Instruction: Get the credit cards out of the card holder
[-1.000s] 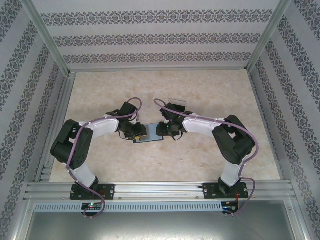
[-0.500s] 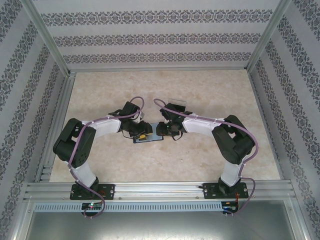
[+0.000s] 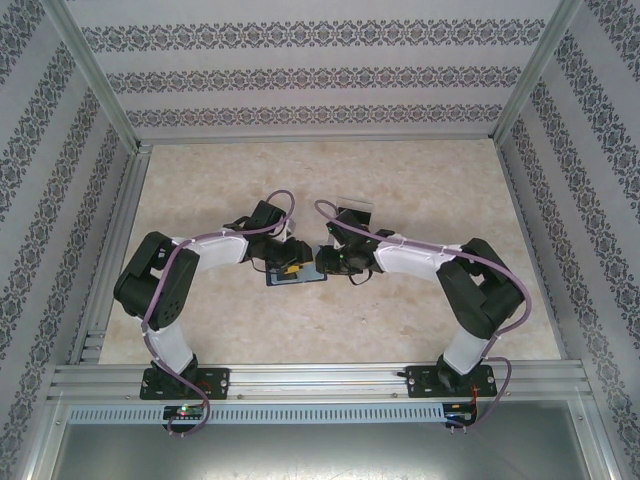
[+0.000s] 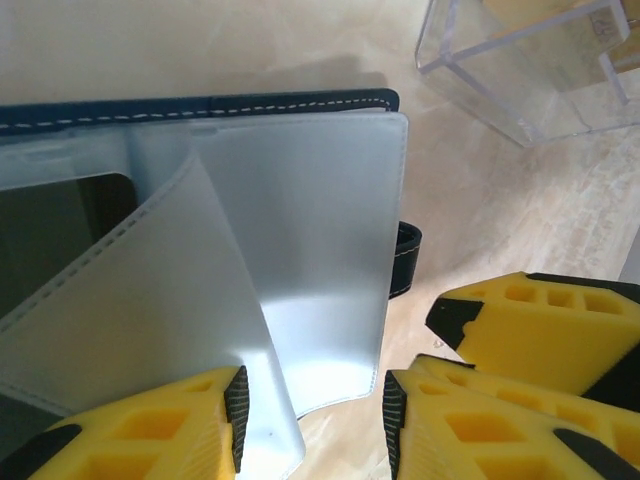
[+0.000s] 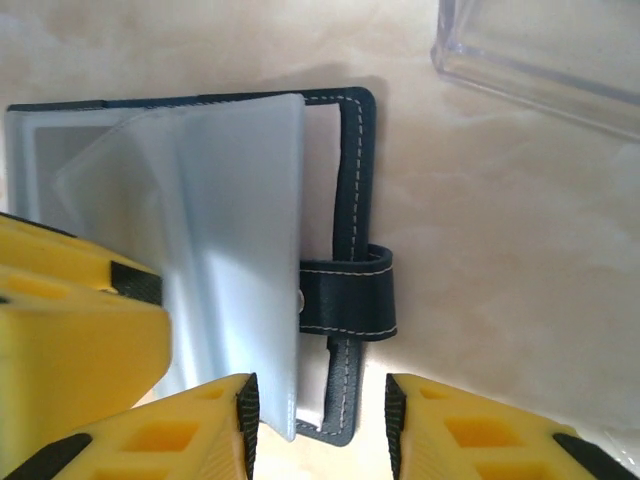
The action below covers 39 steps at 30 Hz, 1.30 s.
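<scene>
Card holder [image 3: 298, 278] lies open mid-worktop [image 3: 200, 190]. Left gripper [image 4: 313, 420] at its 9 o'clock and right gripper [image 5: 318, 425] at 3 o'clock stand part open, each straddling a frosted sleeve [image 4: 150, 300] edge.

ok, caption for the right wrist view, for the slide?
Right gripper over the open card holder by its tab, one frosted sleeve lifted; clear box beyond.

No legible text or labels
</scene>
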Each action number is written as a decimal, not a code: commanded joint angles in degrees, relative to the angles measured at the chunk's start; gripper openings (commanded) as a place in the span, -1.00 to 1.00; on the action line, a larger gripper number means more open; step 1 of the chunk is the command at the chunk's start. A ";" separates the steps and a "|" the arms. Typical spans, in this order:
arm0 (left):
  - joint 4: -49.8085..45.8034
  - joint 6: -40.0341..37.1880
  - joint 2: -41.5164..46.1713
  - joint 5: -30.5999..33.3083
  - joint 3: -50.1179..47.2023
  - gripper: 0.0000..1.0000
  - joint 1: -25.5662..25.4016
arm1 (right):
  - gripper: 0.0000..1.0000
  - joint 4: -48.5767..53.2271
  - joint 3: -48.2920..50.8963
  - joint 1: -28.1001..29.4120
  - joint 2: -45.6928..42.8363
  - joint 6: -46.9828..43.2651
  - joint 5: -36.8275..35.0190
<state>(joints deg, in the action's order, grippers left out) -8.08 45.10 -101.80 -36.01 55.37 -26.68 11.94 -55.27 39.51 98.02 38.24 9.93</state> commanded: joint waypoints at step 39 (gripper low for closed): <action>-0.64 1.83 -4.72 0.10 4.77 -0.34 -0.39 | -0.36 -29.84 15.27 6.00 -5.12 11.17 1.77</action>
<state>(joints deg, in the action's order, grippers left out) -9.10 46.39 -105.89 -34.85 58.98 -26.63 -12.80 -40.45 44.25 92.62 48.34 11.62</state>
